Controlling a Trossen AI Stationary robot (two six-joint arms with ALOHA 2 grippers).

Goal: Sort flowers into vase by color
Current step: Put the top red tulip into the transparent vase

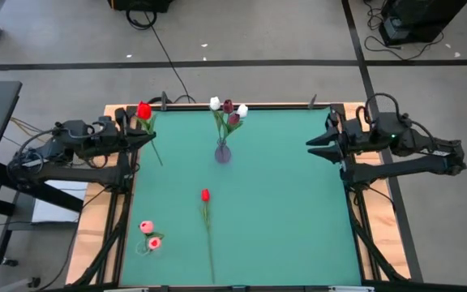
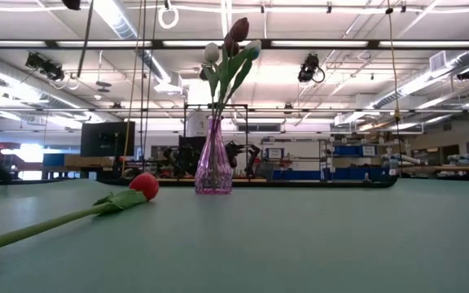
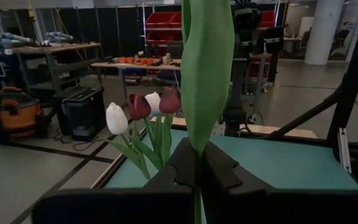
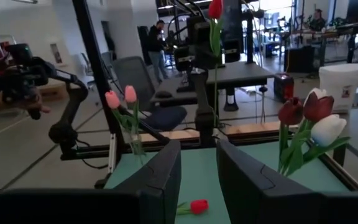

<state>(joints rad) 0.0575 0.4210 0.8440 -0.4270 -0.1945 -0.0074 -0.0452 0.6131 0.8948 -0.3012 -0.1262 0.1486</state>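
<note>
My left gripper (image 1: 150, 139) is at the table's far left edge, shut on a bright red tulip (image 1: 143, 110). The purple glass vase (image 1: 222, 152) stands at the far middle of the table and holds white and dark red tulips (image 3: 143, 109). A second red tulip (image 1: 205, 195) lies flat on the green mat, its stem pointing to the near edge. Two pink tulips (image 1: 149, 234) stand upright near the left near corner; their container is too faint to make out. My right gripper (image 1: 310, 147) waits open over the right edge, touching nothing. My left gripper pinches the red tulip between its two fingers at the stem and long green leaf (image 3: 196, 144), about midway along. The fingers come level from the table's left, across the stem. The tulip is lifted clear and upright, head (image 4: 215, 7) on top, lower stem (image 1: 159, 159) below the fingers.
The green mat (image 1: 298, 211) has bare room on its right half and between the vase and the lying tulip. A wooden frame (image 1: 96, 235) borders the mat. People and workshop furniture show in the room beyond the table.
</note>
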